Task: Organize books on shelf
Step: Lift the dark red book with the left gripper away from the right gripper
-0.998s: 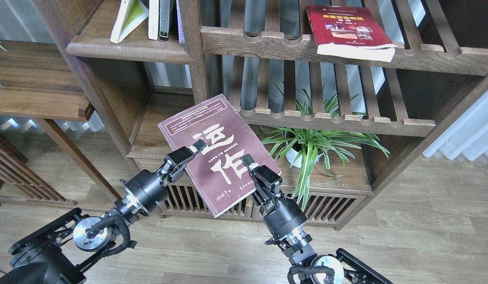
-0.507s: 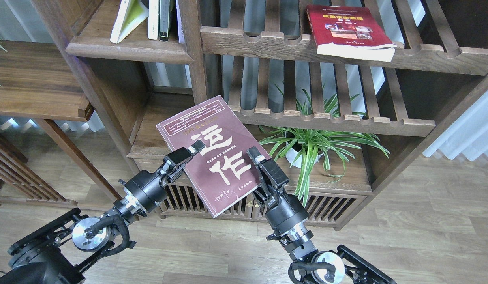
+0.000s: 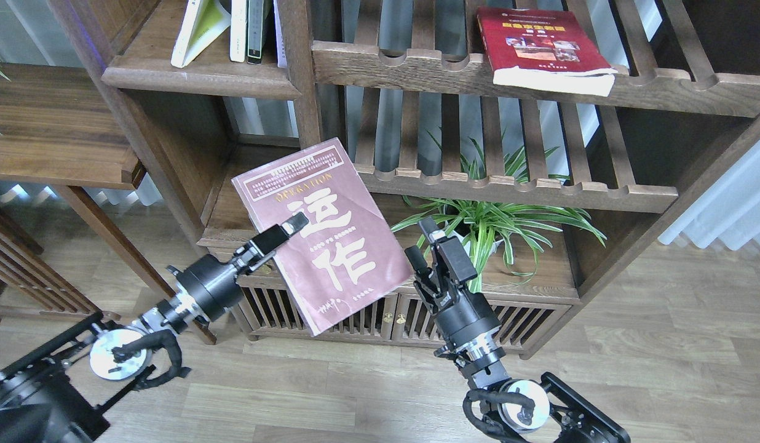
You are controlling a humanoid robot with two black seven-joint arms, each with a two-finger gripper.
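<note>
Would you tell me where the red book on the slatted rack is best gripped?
Grip the red book at its near page edge, coming from the front: it lies flat, and that white edge juts past the slatted rack's front rail, likely leaving finger room above and below.

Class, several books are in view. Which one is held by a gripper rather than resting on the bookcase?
The maroon book, clamped by the left gripper. The red book lies on a slatted rack; the others stand on the upper shelf.

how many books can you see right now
At least 6: dark maroon paperback in the left end effector, red paperback on the top slatted rack, about four upright books top left; more may be cropped.
</note>
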